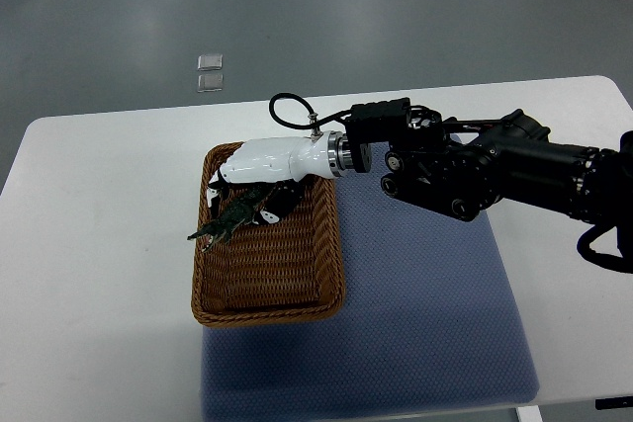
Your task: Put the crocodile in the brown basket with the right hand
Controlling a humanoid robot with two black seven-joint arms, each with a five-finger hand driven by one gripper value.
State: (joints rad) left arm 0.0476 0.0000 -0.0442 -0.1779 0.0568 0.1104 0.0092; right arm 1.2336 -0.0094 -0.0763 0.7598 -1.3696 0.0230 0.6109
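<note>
- Fingers (280, 200) of the right hand (272, 160) are curled down around the crocodile (229, 219), pinching its body!
- The crocodile hangs low over the far-left corner of the brown basket (267, 315), one end poking out past the left rim.
- The carry looks done. Left to do, I'd say: let go and pull clear.
- The basket sits on the table (109, 195), partly on a blue mat (425, 313).
</note>
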